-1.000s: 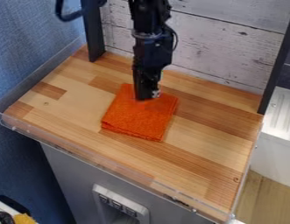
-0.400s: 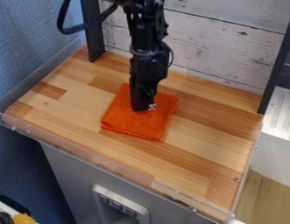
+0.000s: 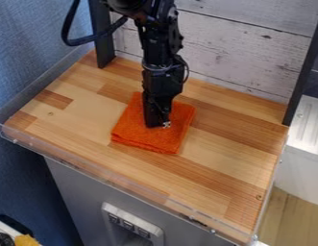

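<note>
The black gripper (image 3: 158,125) hangs down from the top edge of the camera view, its tip over the middle of a folded orange cloth (image 3: 145,139). The tip is at or just above the cloth's surface; whether it touches cannot be told. Lying flat on the wooden table (image 3: 225,158), the cloth is roughly square, its folded layers visible along the front edge. The gripper and wrist hide part of the cloth's back half.
A clear rim (image 3: 110,178) runs along the table's front edge. Black posts (image 3: 102,36) stand at the back left and back right, before a whitewashed plank wall (image 3: 244,48). A blue wall lies to the left, a white unit (image 3: 305,129) to the right.
The gripper has come down and toward the front of the table, from the cloth's back part to its middle. More of the arm and its cable shows at the top. The cloth looks practically unchanged.
</note>
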Robot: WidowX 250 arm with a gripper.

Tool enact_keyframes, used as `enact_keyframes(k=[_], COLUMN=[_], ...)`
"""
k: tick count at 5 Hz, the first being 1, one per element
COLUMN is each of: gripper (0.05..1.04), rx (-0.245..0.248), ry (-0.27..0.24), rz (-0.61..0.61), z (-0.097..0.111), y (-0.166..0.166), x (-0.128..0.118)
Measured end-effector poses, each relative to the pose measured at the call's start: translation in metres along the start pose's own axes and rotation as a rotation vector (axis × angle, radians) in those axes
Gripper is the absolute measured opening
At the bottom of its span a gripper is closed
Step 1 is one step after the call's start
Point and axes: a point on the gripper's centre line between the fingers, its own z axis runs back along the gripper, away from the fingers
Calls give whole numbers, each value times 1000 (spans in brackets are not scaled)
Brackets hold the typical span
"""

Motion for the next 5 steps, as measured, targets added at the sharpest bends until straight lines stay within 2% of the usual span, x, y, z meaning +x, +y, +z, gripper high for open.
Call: enact_keyframes(k=[1,2,5], gripper=[59,59,59], rx=[8,6,-54], ry=[-10,-21,-23], rz=[57,165,512], z=[0,1,7], y=[4,11,28], x=[5,10,10])
